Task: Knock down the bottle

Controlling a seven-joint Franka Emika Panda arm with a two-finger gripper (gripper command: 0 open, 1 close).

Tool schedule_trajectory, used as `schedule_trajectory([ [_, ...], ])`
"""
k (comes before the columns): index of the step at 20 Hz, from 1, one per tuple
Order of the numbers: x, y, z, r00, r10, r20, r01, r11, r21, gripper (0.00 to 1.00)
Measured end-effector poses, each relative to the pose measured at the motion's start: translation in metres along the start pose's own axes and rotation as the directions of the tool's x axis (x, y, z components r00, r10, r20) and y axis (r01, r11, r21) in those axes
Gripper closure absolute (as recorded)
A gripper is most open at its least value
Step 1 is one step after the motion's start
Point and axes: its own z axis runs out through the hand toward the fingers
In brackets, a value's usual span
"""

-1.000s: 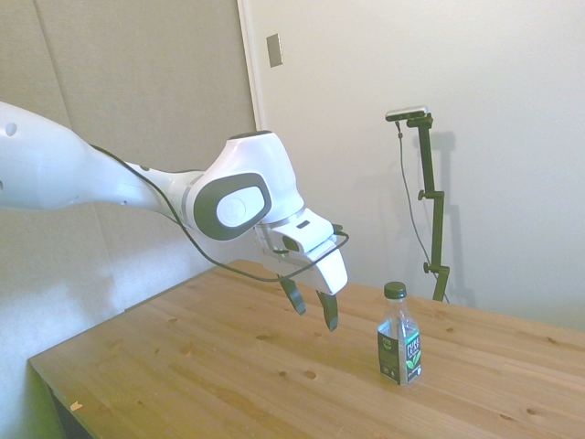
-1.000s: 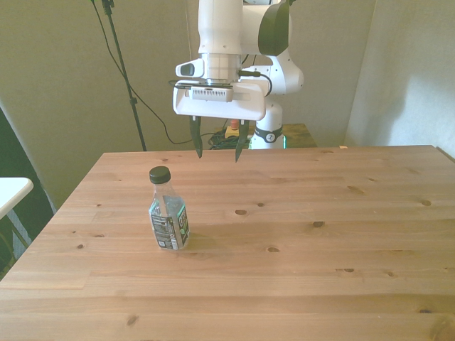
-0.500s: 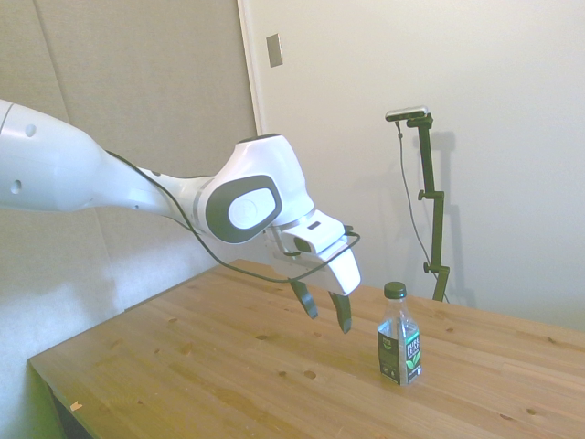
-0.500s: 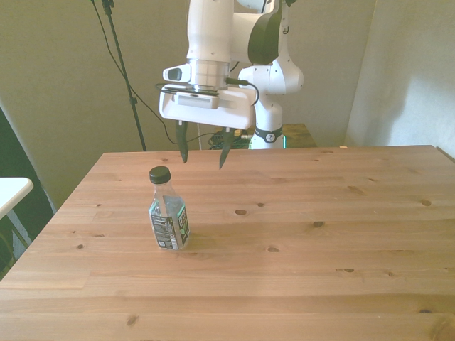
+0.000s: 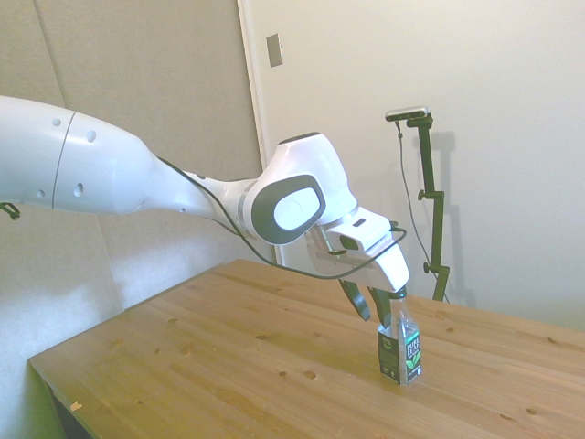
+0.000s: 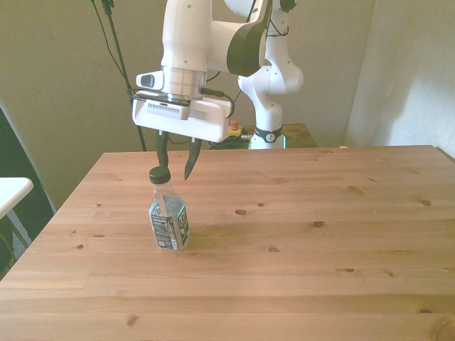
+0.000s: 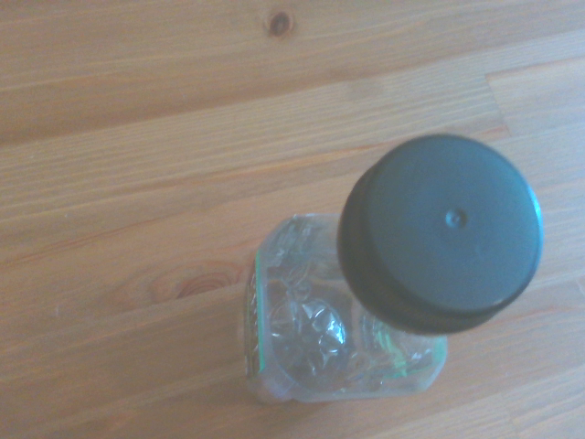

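On wooden table (image 6: 298,234), toward front view's left: bottle (image 6: 168,217), upright, not yet toppled.

Above it: my gripper (image 6: 173,168), fingers apart, tips down at cap height. One finger (image 6: 161,152) seemingly at cap (image 6: 159,174); contact not certain.

Wrist view: cap (image 7: 441,229) close beneath camera, body (image 7: 320,320) clear, table bare around it.

Judgement: best strike was high, at cap or neck, swept sideways with one finger; low push would only slide it.

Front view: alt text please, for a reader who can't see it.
A white arm's open gripper hangs at the cap of a small clear bottle, which stands upright on a wooden table toward the front view's left. One finger is beside the cap; contact cannot be told.
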Motion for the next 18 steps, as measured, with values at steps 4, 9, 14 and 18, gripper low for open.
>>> schedule_trajectory([
  [4, 0.007, 0.001, -0.004, 1.0, 0.009, -0.01, -0.009, 1.0, 0.002, 1.0],
  [9, 0.018, -0.004, -0.008, 0.999, 0.025, -0.022, -0.025, 1.0, 0.011, 1.0],
  [14, 0.023, -0.02, -0.009, 0.998, 0.056, -0.019, -0.056, 0.998, 0.028, 1.0],
  [18, 0.028, -0.037, -0.015, 0.996, 0.086, -0.035, -0.084, 0.996, 0.041, 1.0],
])
